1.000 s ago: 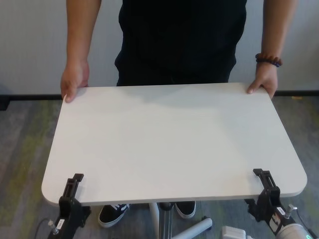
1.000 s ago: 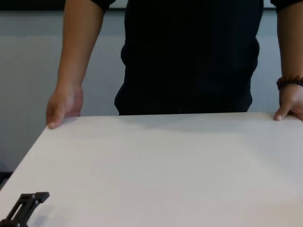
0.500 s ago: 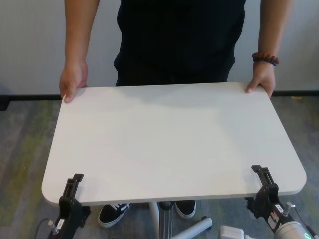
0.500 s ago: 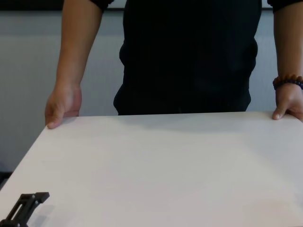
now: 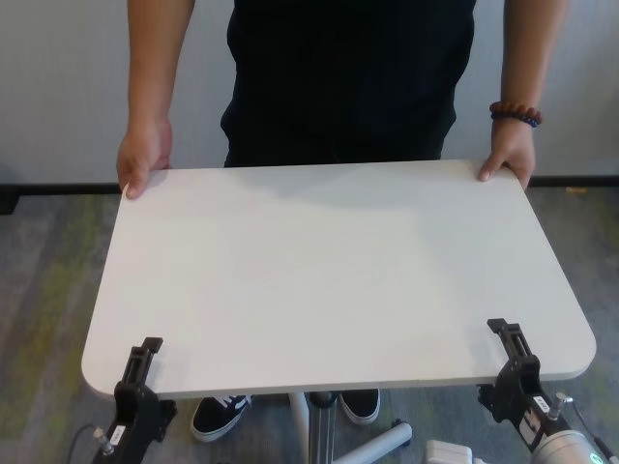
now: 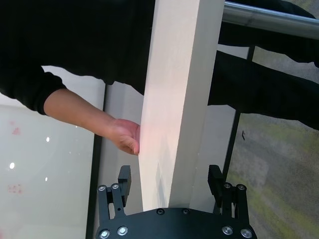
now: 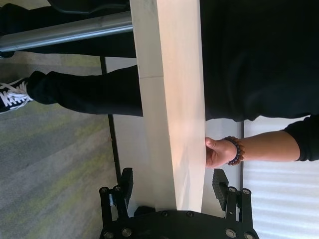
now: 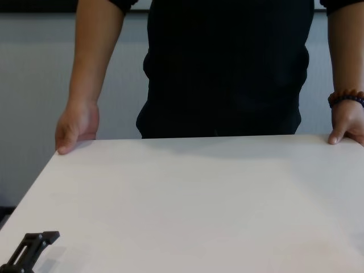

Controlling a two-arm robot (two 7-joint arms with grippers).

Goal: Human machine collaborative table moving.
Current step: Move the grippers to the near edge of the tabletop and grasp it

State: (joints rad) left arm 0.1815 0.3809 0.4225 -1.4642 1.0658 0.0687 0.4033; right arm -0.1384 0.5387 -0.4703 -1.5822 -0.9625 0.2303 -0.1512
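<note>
White table (image 5: 329, 271) is held at its far corners by the human (image 5: 348, 77). Left gripper (image 6: 169, 181) and right gripper (image 7: 172, 186) sit wide open around its near edge

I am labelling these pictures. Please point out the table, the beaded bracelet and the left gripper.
table (image 5: 329, 271): head view, bare middle of the white top.
beaded bracelet (image 5: 515, 114): head view, on the beads.
left gripper (image 6: 169, 181): left wrist view, between its fingertips.

The human's (image 5: 348, 77) head is cut off above, and the table (image 5: 329, 280) hides most of the legs.
</note>
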